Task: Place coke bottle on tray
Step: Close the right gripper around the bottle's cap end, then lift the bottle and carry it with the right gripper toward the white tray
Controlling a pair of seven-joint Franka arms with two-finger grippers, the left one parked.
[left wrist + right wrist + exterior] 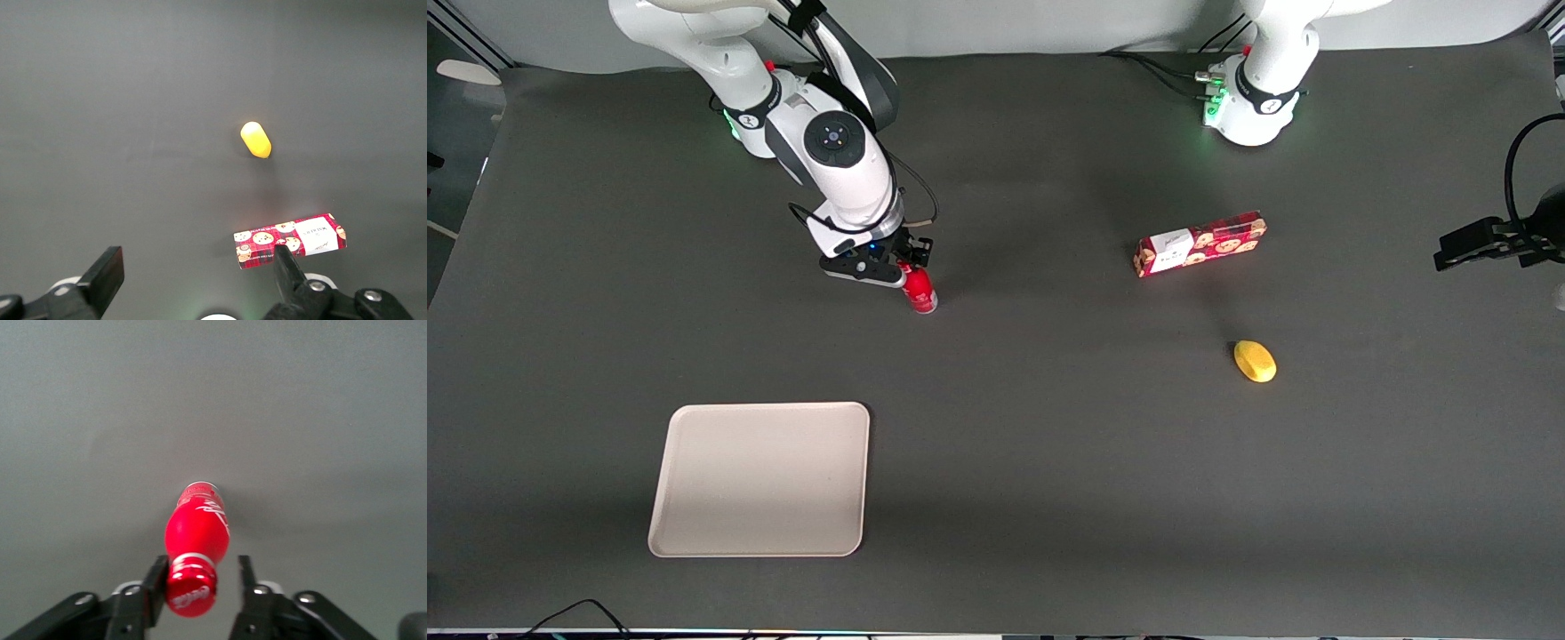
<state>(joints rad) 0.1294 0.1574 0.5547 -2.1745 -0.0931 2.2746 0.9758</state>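
While the coke bottle (195,543) stands upright on the bench (1049,427), well apart from the tray (760,478), your end effector (200,583) has its fingers apart around the cap; centre it, then close gently before lifting straight up.

- Front cam sits high, looking steeply down on the whole table (1049,444).
- Wrist cams look down close; cookie box (290,241) appears in the front view too.
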